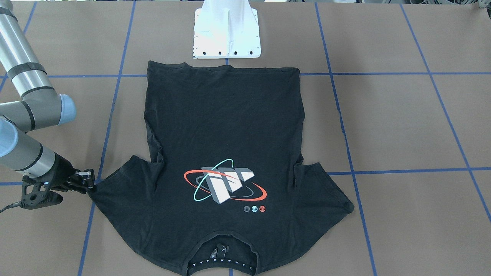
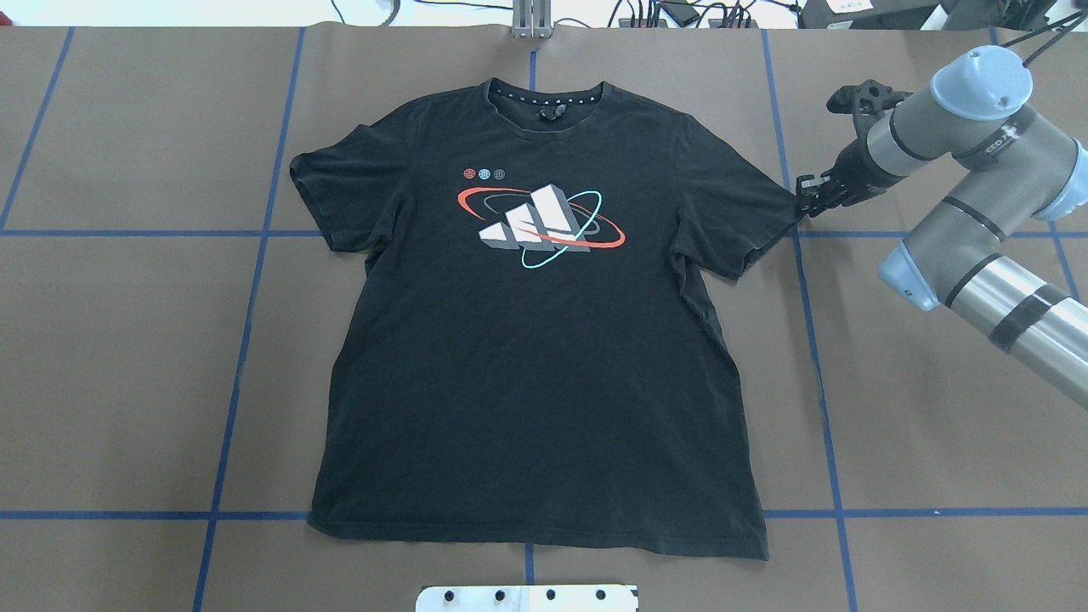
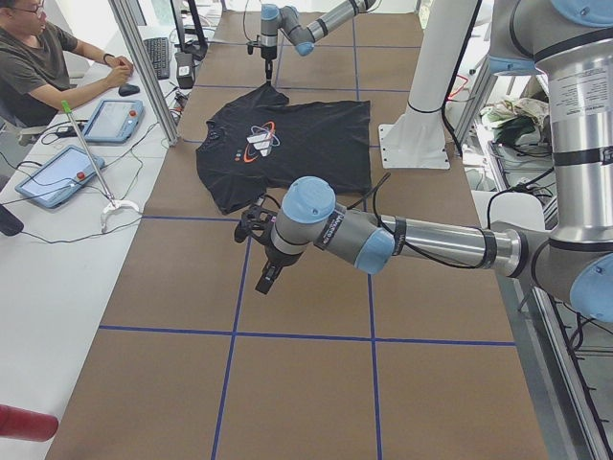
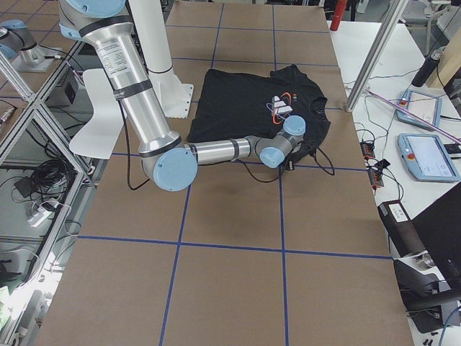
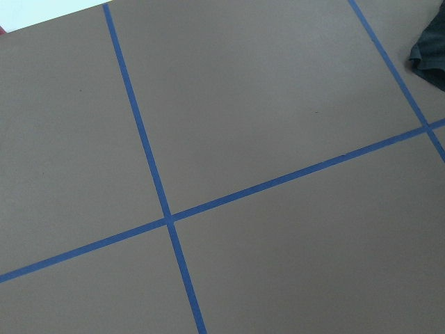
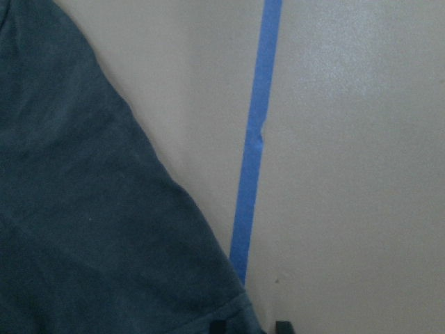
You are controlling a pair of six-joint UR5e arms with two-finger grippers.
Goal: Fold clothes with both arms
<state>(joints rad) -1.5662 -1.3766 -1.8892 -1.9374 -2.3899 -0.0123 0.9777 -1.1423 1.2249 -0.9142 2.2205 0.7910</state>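
The black T-shirt (image 2: 535,340) lies flat on the brown table, graphic side up, collar at the far edge from the robot. My right gripper (image 2: 803,204) is low at the tip of the sleeve on the robot's right, also seen in the front view (image 1: 91,183). In the right wrist view its fingertips (image 6: 217,325) stand slightly apart at the sleeve hem (image 6: 104,229), and it is closing. My left gripper (image 3: 262,283) hangs over bare table, off the other sleeve (image 5: 431,49). It shows only in the left side view, and it is open.
The white base pedestal (image 1: 226,34) stands just behind the shirt's bottom hem. Blue tape lines (image 5: 167,219) grid the tabletop. A person (image 3: 38,67) sits at a side desk with tablets (image 3: 115,120) beyond the table's far edge.
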